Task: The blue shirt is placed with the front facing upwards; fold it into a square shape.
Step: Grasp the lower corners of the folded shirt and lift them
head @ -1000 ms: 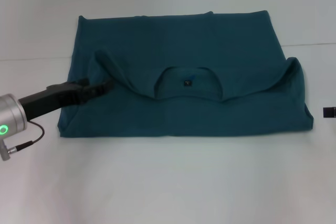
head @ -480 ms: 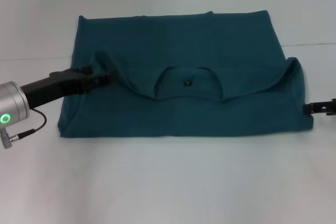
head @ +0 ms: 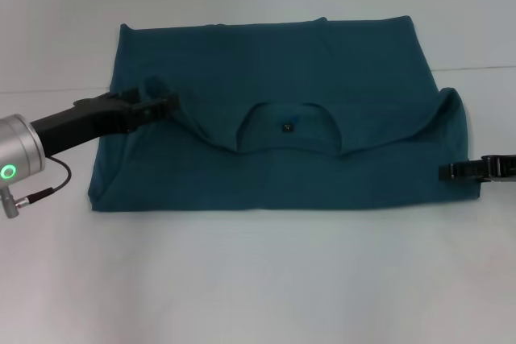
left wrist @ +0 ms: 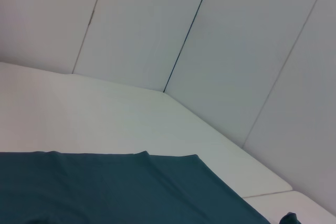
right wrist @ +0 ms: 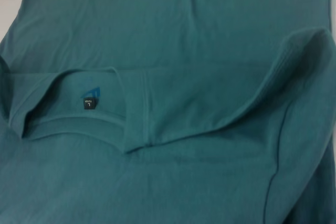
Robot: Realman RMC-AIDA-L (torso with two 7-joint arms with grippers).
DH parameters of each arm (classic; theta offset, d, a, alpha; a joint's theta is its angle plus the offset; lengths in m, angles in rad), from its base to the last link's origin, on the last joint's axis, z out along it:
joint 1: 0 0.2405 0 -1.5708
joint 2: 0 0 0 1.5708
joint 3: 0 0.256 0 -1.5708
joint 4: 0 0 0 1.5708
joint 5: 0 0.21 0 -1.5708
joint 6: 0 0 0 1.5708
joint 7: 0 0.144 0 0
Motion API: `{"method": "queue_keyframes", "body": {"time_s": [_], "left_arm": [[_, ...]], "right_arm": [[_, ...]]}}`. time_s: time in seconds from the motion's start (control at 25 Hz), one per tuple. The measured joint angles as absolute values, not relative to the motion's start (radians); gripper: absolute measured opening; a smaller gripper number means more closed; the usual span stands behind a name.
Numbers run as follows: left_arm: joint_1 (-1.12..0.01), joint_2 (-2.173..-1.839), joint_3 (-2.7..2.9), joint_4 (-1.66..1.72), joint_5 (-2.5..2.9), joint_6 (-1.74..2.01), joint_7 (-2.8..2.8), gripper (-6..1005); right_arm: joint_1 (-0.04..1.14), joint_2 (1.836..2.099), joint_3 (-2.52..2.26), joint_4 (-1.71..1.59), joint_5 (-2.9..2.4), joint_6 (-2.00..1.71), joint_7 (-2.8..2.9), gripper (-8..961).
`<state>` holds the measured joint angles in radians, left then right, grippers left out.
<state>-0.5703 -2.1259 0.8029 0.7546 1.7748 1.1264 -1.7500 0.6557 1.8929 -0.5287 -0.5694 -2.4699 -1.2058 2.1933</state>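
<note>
The blue shirt lies flat on the white table, folded across so that the round neckline with its small dark label sits mid-cloth. Both shoulder folds stand up as raised ridges. My left gripper reaches in from the left, its tip at the left shoulder ridge. My right gripper comes in low from the right, its tip at the shirt's right edge below the right ridge. The left wrist view shows only the shirt's far edge.
The white table spreads wide in front of the shirt and on both sides. White wall panels rise behind the table's far edge. A cable hangs from my left wrist.
My left gripper has barely moved, staying at the shirt's left shoulder ridge. My right gripper has come in from the right edge to the shirt's right hem.
</note>
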Motion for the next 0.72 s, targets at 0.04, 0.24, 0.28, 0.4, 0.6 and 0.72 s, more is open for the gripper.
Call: {"method": "queue_keyframes", "body": {"time_s": [0.04,0.24,0.28,0.4,0.6,0.72], "left_arm": [[-0.571,-2.126,0.803,0.753,1.775,1.123,-1.750,903],[-0.572,-2.126,0.806,0.751,1.775,1.113,-1.750,903],[-0.573,-2.127,0.807,0.751,1.775,1.110,-1.750,903],[-0.575,-2.132,0.809,0.750,1.775,1.103,-1.750,903],[-0.577,-2.134,0.810,0.750,1.777,1.100,-1.750,903],[-0.577,-2.135,0.810,0.749,1.776,1.096,-1.750,903]], "right_arm": [[0.654,1.893,-0.529,-0.569,-2.470,-1.205,2.196,915],[0.646,1.893,-0.530,-0.565,-2.472,-1.201,2.201,903],[0.646,1.894,-0.530,-0.561,-2.472,-1.201,2.201,900],[0.646,1.898,-0.529,-0.549,-2.473,-1.188,2.197,891],[0.646,1.909,-0.529,-0.538,-2.472,-1.160,2.193,877],[0.646,1.914,-0.529,-0.525,-2.472,-1.135,2.193,868]]}}
